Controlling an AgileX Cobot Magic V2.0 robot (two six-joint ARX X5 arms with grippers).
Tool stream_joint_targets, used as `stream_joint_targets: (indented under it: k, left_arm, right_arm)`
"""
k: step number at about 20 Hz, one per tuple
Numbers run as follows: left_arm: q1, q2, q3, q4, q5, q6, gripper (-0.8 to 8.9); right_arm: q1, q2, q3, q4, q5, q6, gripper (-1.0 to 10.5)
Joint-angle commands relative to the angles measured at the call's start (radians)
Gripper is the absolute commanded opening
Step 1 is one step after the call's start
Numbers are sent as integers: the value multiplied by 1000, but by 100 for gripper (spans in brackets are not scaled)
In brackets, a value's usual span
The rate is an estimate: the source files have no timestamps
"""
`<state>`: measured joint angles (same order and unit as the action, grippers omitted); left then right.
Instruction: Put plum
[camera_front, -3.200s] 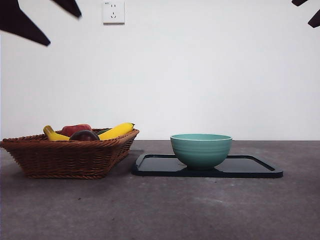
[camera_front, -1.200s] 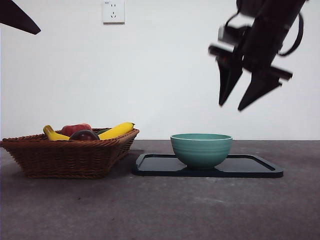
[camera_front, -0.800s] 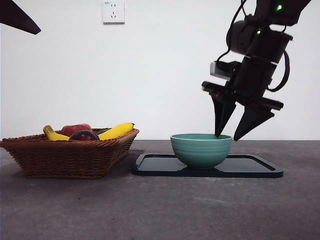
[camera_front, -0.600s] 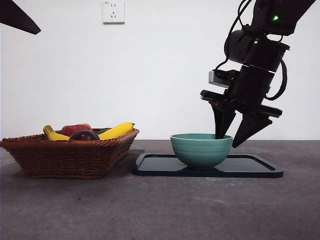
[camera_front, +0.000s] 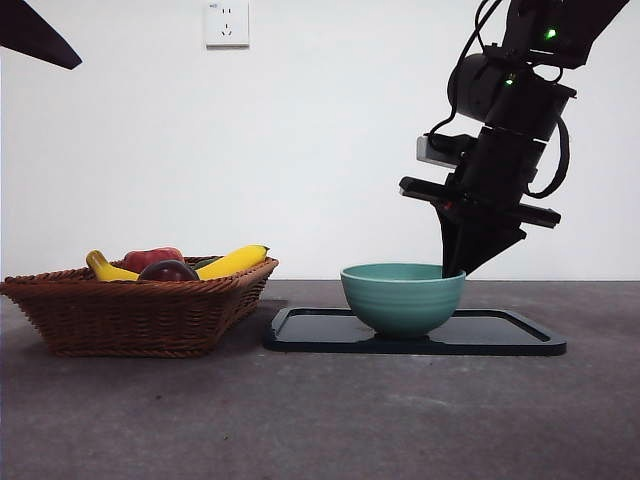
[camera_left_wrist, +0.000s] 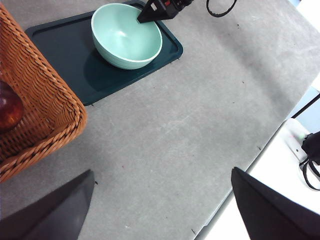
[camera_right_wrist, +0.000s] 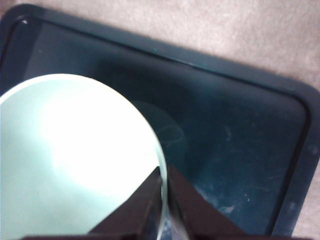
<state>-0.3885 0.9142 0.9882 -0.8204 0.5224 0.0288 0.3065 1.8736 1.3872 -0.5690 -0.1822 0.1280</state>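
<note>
My right gripper pinches the rim of the green bowl on its far right side, one jaw inside the wall and one outside, drawn together on it in the right wrist view with only the thin rim between them. The bowl sits on the dark tray, and the plum lies well apart in the wicker basket, beside the banana and in front of the red fruit. My left gripper waits high over the bare table, jaws spread wide and holding nothing.

The hold worries me. I grip one point on a smooth, curved rim, so if I lift, I judge the bowl likely to swing down and hang tilted, or slide out of the jaws and drop onto the tray. If I drag it instead, its foot may catch the tray's raised lip and tip it, or pull the tray along. A slip would probably send the bowl skating away from the basket, leaving the plum a longer carry. I also cannot tell from these views how deep the inner jaw reaches.
</note>
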Motion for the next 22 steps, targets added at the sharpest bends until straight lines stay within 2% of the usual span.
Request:
stream_joint_targets:
  k: [1, 7, 11, 17, 22]
  left_arm:
    - [-5, 6, 21, 4, 2, 12, 436]
    - [-5, 6, 21, 4, 2, 12, 436]
    - [-5, 6, 21, 4, 2, 12, 436]
    - [-5, 6, 21, 2, 2, 12, 436]
    - [-5, 6, 21, 2, 2, 12, 436]
  right_arm:
    - [6, -49, 28, -8, 0, -3, 9]
    - [26, -225, 28, -125, -7, -11, 9]
    - [82, -326, 16, -233, -8, -21, 9]
    - [203, -481, -180, -190, 2, -15, 9]
    - [255, -553, -357, -108, 3, 21, 9]
